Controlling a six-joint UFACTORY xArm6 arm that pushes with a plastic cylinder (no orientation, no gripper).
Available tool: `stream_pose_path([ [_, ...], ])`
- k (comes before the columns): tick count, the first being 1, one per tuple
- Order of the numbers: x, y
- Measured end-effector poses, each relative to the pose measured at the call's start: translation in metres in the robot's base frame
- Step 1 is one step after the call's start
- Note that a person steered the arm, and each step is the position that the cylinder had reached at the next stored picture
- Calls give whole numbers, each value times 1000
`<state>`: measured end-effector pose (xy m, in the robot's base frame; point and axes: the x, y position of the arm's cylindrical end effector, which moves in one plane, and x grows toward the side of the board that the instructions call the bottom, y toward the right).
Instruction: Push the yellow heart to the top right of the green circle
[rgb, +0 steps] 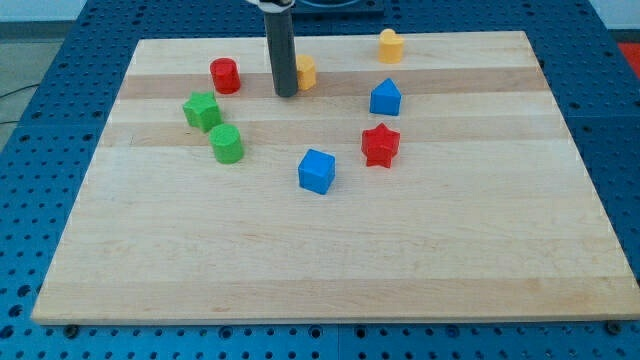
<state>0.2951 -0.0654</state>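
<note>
My tip (286, 95) rests on the board near the view's top, left of centre. A yellow block (307, 72), its shape partly hidden by the rod, sits just right of the rod and touches or nearly touches it. The green circle (227, 144) stands below and to the left of my tip, well apart from it. A second yellow block (390, 45) sits at the view's top right; I cannot tell which of the two yellow blocks is the heart.
A green star (202, 110) sits just above-left of the green circle. A red circle (224, 75) is left of my tip. A blue triangle block (385, 97), a red star (380, 145) and a blue cube (316, 170) lie to the right on the wooden board (330, 270).
</note>
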Motion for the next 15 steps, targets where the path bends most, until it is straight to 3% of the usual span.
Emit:
stream_pose_path([
  [2, 5, 62],
  [3, -23, 60],
  [4, -34, 172],
  [5, -87, 228],
  [6, -101, 205],
  [8, -27, 80],
  [9, -25, 86],
  [10, -12, 22],
  [12, 43, -40],
  [14, 0, -28],
  [15, 30, -70],
])
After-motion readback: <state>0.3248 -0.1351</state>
